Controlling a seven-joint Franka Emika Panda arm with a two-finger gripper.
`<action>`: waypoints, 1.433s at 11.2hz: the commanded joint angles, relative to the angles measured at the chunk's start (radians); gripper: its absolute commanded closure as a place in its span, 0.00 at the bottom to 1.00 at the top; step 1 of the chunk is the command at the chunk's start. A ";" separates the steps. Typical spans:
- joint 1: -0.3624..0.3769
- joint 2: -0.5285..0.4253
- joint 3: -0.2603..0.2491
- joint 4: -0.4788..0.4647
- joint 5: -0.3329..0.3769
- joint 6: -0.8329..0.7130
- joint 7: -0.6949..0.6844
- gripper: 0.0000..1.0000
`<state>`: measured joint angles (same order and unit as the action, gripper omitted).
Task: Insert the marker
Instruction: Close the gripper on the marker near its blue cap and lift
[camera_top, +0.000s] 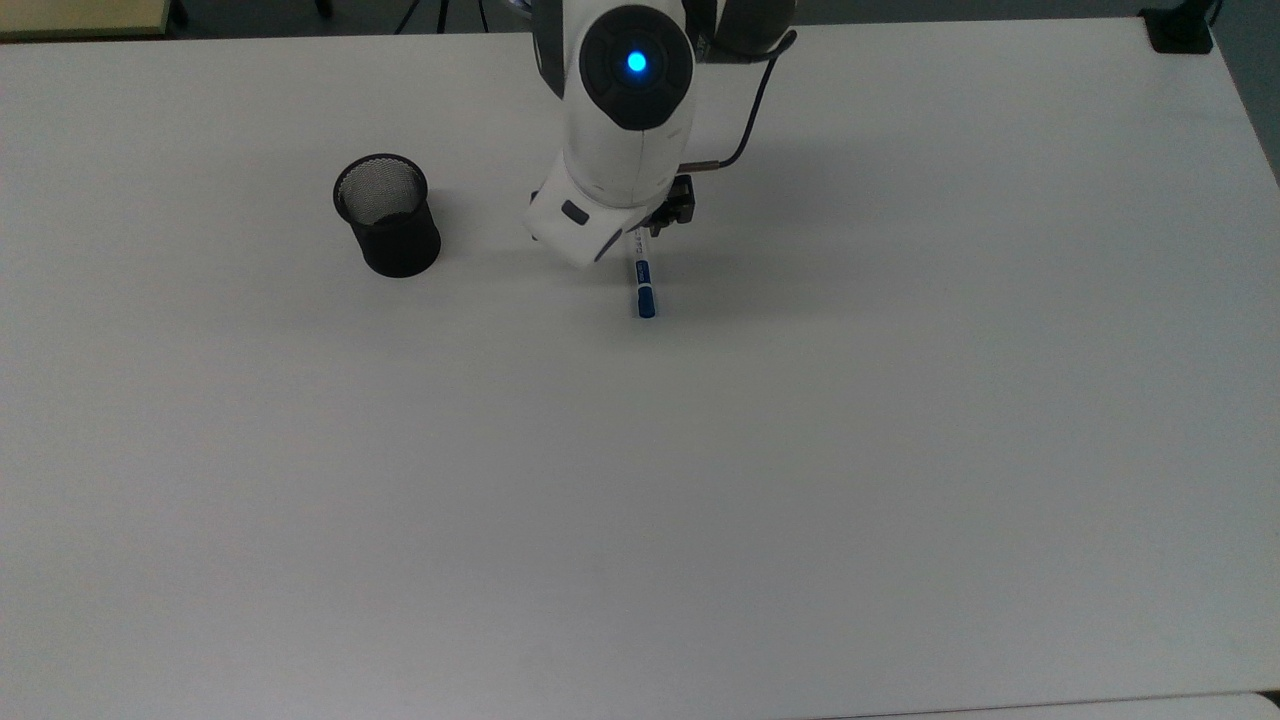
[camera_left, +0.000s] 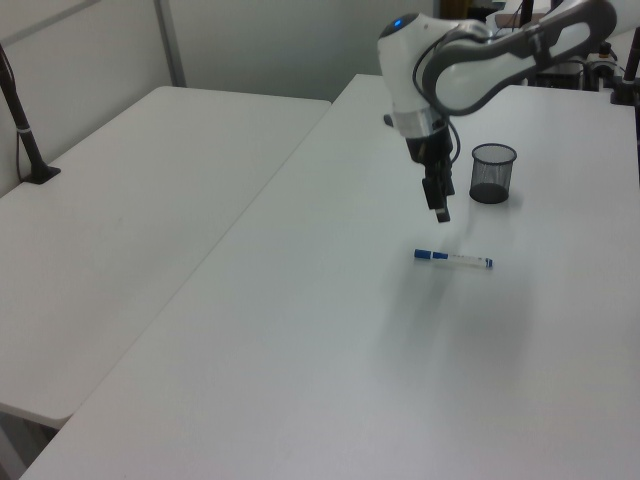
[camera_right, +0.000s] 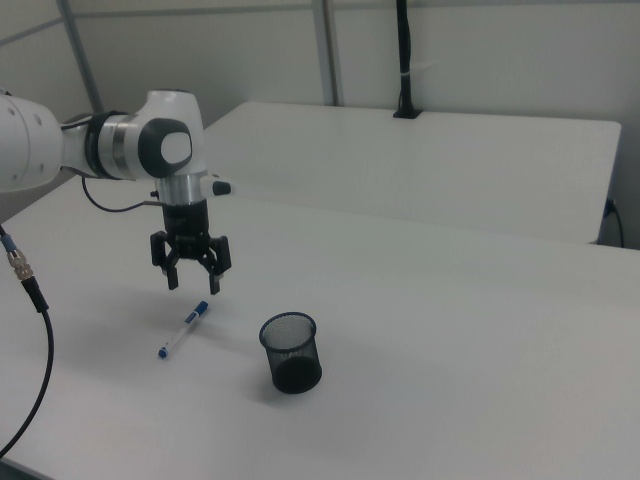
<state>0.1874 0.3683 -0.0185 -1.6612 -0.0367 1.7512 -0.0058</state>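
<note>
Big white desk (camera_top: 900, 450) with a black mesh cup (camera_top: 387, 214) standing upright off to the top view's left, and the marker (camera_right: 184, 329) lying flat and well apart from it, long axis running near-to-far in the top view with the blue cap at the near end. The arm is reaching out over the marker, wrist pointing straight down. The gripper (camera_right: 190, 277) hangs above the marker's far half, not touching it, fingers (camera_right: 214, 283) spread wide with nothing in them.
</note>
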 joint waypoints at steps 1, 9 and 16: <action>0.050 0.050 -0.008 -0.006 -0.015 0.050 0.000 0.14; 0.072 0.132 -0.008 -0.005 -0.052 0.199 0.168 0.58; 0.040 0.034 -0.008 0.021 -0.034 0.168 0.171 0.92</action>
<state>0.2389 0.4954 -0.0216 -1.6393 -0.0704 1.9299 0.1465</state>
